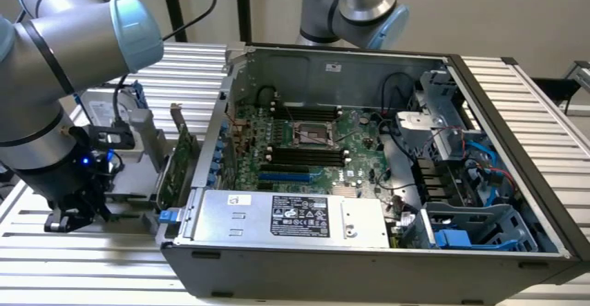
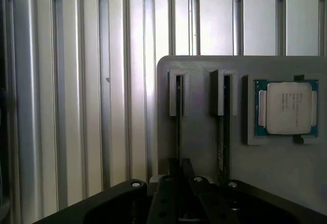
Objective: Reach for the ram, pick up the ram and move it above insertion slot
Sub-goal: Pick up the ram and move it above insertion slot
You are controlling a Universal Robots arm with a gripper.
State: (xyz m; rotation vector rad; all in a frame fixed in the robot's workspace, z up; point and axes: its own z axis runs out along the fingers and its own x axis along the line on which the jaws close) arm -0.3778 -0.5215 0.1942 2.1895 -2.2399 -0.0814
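Where holder [image 2: 199, 81] is set at 9 o'clock of case [image 1: 369, 268] in exterior view, gripper [image 2: 180, 169] is poised over it; jaws are shut. Ram [image 2: 179, 124] is stood edge-on in holder slot under gripper, CPU [image 2: 286, 107] nested nearby.

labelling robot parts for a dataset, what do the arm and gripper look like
The arm is built of thick silver-grey tubular segments with pale blue caps on the joints and a thin black band around one joint. Its wrist end and gripper are black, with a small blue light glowing and black cables running alongside.
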